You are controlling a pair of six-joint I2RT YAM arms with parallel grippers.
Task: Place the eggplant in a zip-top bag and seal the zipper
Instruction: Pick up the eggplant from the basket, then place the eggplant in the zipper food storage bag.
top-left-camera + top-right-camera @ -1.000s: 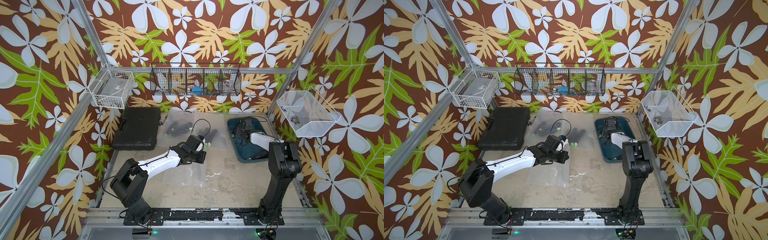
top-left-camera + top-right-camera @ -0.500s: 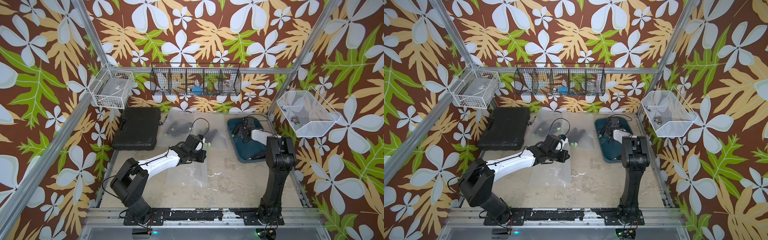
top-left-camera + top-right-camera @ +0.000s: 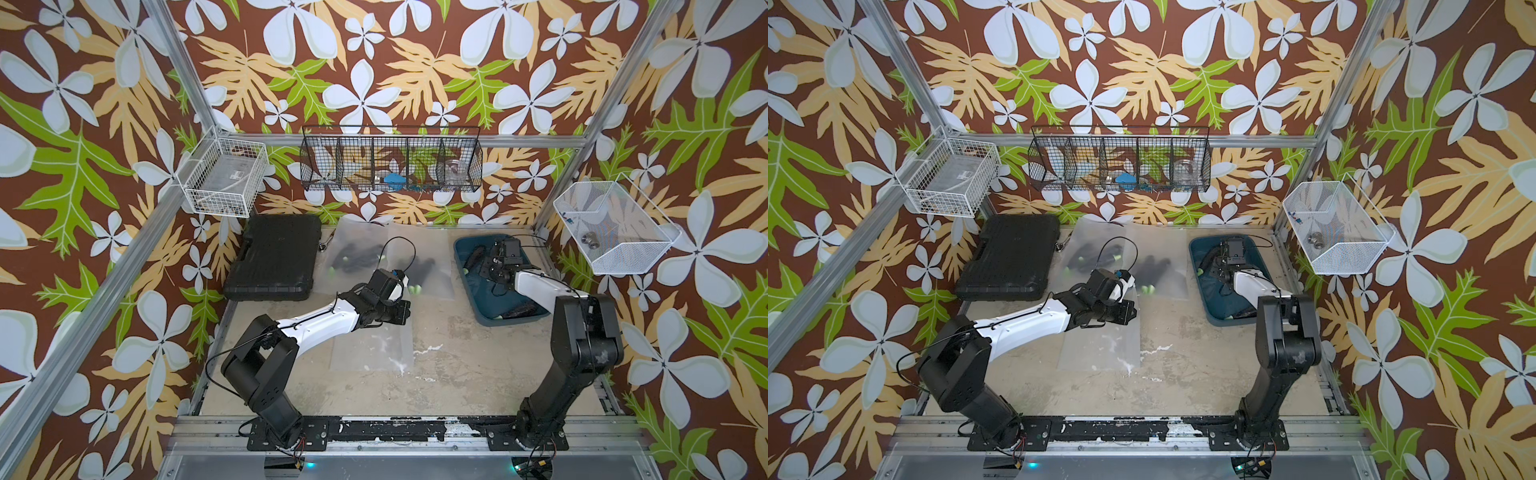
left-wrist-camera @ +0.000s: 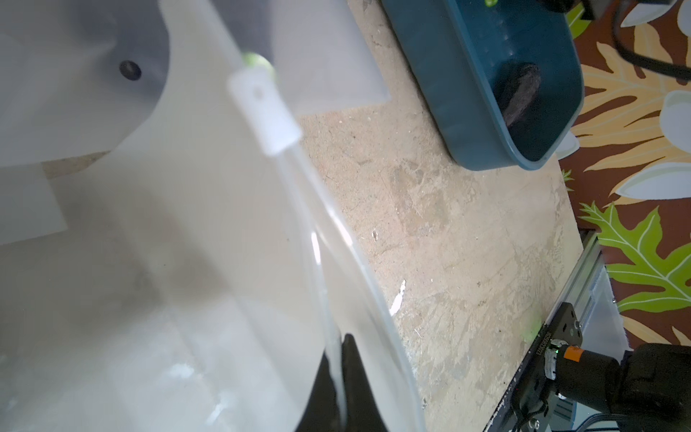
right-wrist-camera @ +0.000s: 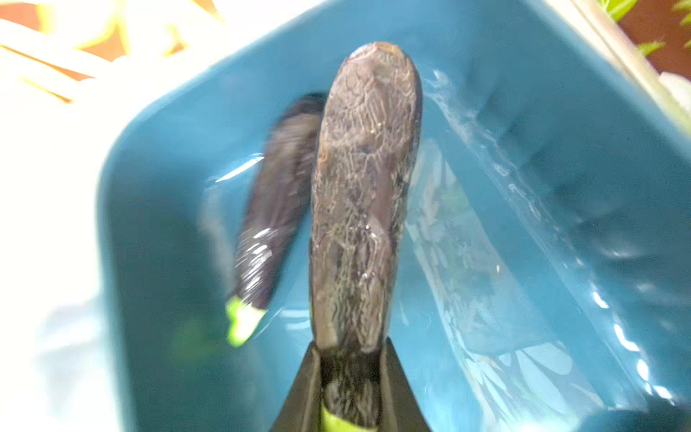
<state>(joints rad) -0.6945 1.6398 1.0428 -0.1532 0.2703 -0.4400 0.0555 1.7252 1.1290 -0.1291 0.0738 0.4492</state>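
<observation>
Grip: right end effector (image 5: 349, 355) clamped on eggplant (image 5: 364, 194) near stem; lift best kept slow, vertical. Hold: left end effector (image 4: 342, 359) pinched on bag (image 4: 168, 280) rim.

Two arms (image 3: 328, 322), three wire baskets (image 3: 390, 162), one black case (image 3: 274, 262), one blue tub (image 4: 441, 86) holding three eggplants (image 5: 362, 187), three zip-top bags (image 3: 374, 349) outside it.

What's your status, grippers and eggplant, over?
Left gripper shut on rim of bag. Right gripper closed on eggplant at stem end, in blue bin. Second eggplant lies close beside it.
</observation>
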